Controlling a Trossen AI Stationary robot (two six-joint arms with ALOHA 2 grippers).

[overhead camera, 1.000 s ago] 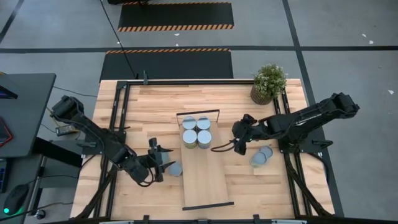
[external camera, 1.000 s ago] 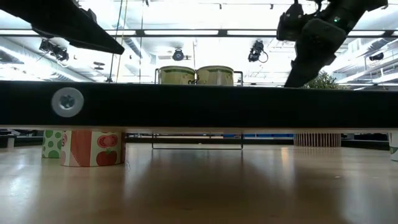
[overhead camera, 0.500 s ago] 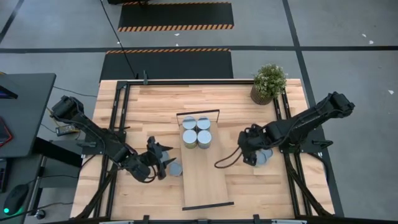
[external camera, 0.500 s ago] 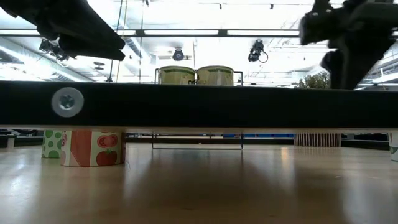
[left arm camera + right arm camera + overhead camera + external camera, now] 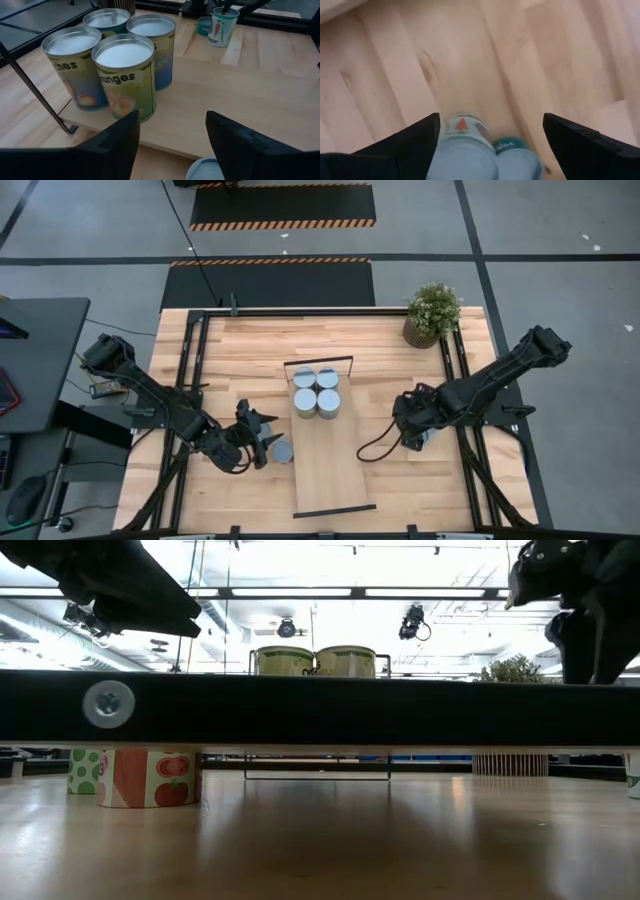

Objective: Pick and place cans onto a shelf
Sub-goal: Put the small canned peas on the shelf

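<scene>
The high view looked straight down from well above, taking in the whole table (image 5: 230,340), both arms and the floor around it. The low view sat at tabletop height, facing level across the wood, very near the shelf (image 5: 320,710), whose edge filled a dark band across the middle. The left wrist view looked forward and slightly down between its own fingers (image 5: 240,145), close to four cans (image 5: 125,75) at 11 o'clock. The right wrist view pointed almost straight down, close to the tabletop and two cans (image 5: 470,150). The grouped cans on the shelf appeared in the high, low and left wrist views.
</scene>
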